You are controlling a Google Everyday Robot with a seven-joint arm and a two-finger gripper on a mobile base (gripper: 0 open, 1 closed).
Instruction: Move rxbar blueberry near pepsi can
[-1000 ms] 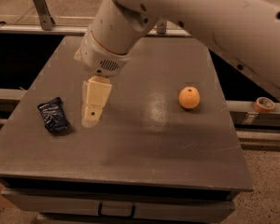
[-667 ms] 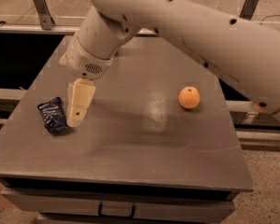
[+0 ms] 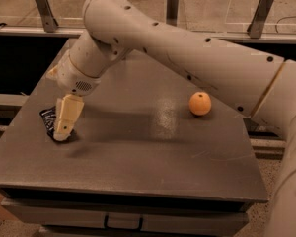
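Lying near the worktop [image 3: 138,152] left edge, the rxbar [image 3: 48,117] is partly covered by the pincer [image 3: 62,131], pointed down over it; pincer width cannot be told. Orange [image 3: 200,103] is seen well apart, rightward.

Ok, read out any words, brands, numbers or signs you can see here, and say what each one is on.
No text here can be read.
rxbar blueberry, at the left of the table, partly hidden behind the gripper: any lettering is too blurred to read.
orange: no label or sticker shows.
robot arm: only small dark holes, no writing.
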